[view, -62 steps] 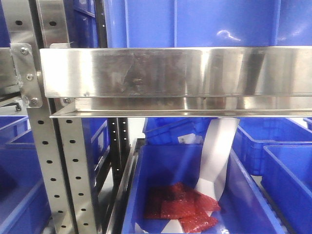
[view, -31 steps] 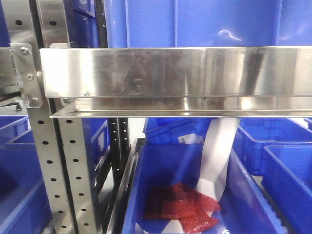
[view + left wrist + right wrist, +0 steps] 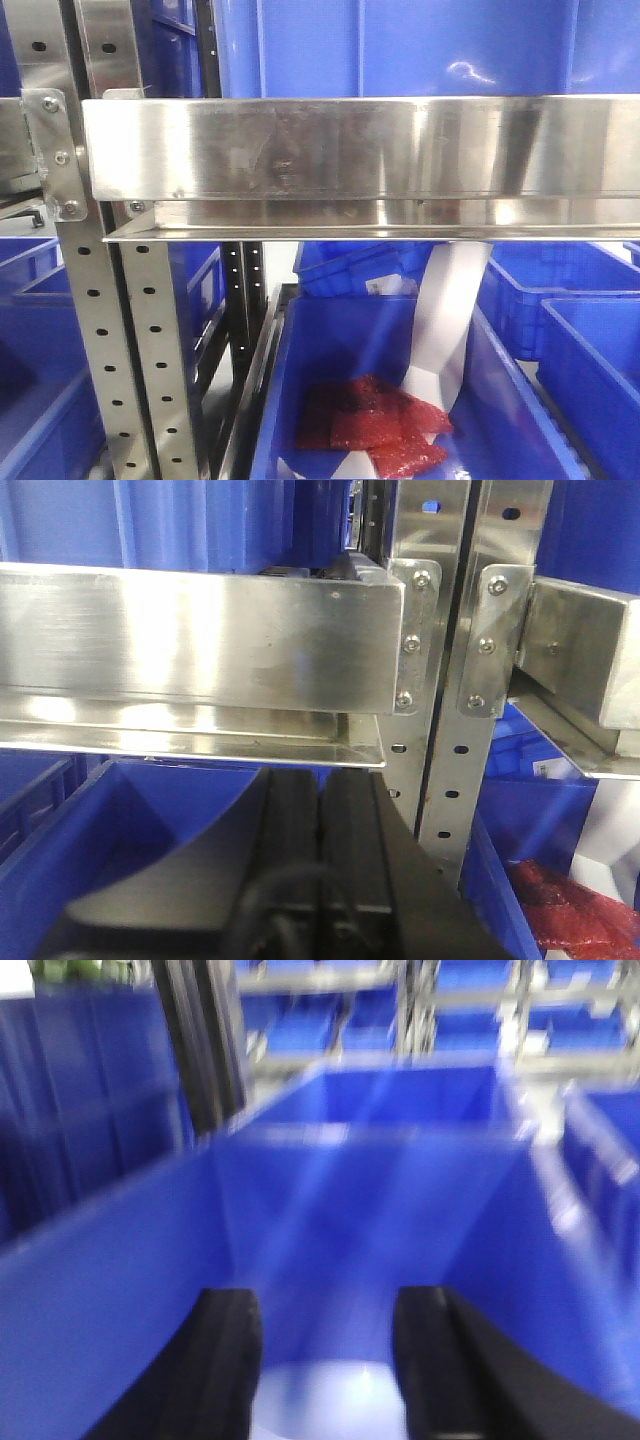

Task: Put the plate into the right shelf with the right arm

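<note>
Left tool has not moved; right tool [image 3: 325,1360] spread over one plate [image 3: 330,1400].

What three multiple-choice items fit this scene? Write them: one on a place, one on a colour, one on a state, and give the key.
1. Where do the packets lie?
A. on a table
B. on the floor
C. in a bin under the steel rail

2. What colour are the packets?
A. red
B. green
C. yellow

3. How do the left gripper fingers stand?
A. wide apart
B. pressed together
C. clamped on a packet

Key: C, the front view shows them on the bin floor; A, they are plainly red; B, no gap shows between the fingers.
</note>
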